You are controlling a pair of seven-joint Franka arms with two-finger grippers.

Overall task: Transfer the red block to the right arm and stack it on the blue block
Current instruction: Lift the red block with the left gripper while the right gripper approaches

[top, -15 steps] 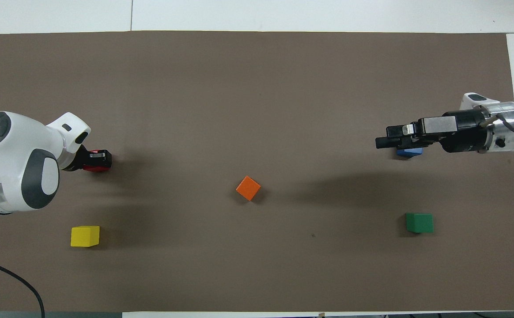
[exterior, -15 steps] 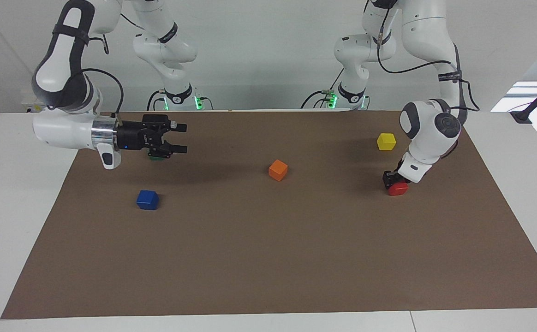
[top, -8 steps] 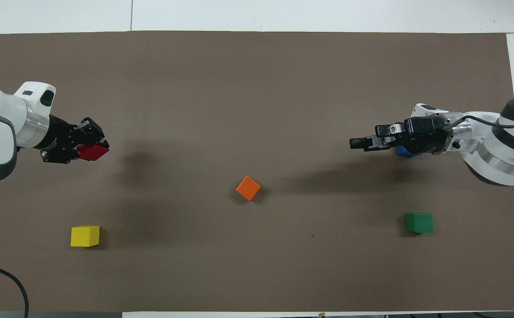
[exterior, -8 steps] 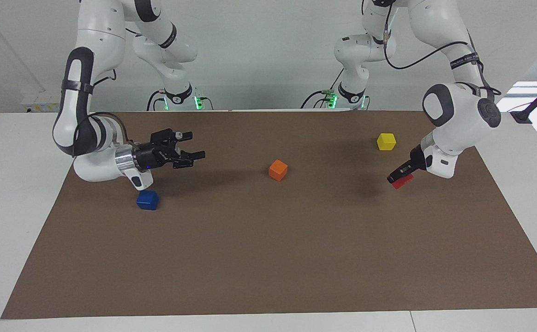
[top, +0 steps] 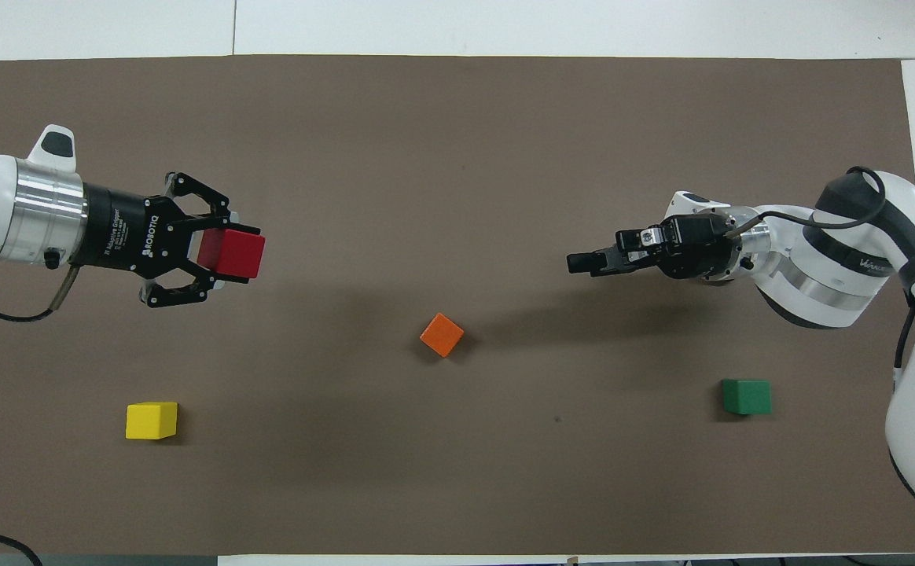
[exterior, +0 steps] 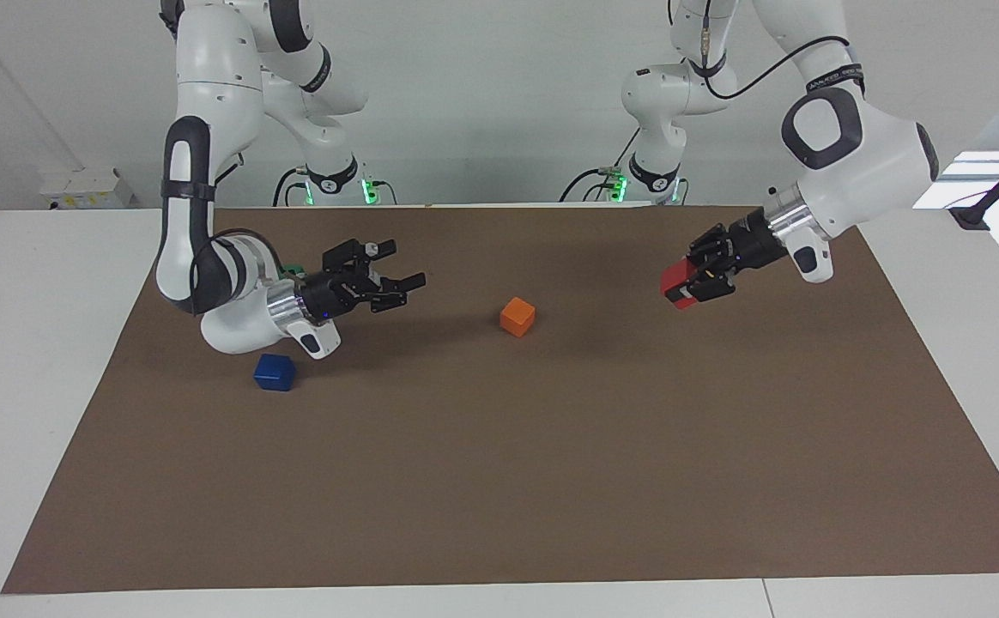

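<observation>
- The left pincer [exterior: 687, 287] is raised above the brown mat [exterior: 499, 481] at the left arm's end of the surface, pointing sideways toward the middle, and is clamped on the red block [exterior: 676, 283].
- The red block is off the mat, gripped between the fingertips and sticking out past them.
- The right pincer [exterior: 403, 289] hangs above the mat at the right arm's end, pointing toward the middle, its fingers spread wide and holding nothing.
- The blue block [exterior: 275, 372] rests on the mat just beside the right arm's wrist; the overhead view hides it under that arm.
- The orange block [top: 442, 335] lies mid-mat between the two pincers.
- The yellow block [top: 151, 420] and the green block [top: 746, 396] sit on the mat nearer the robots.
</observation>
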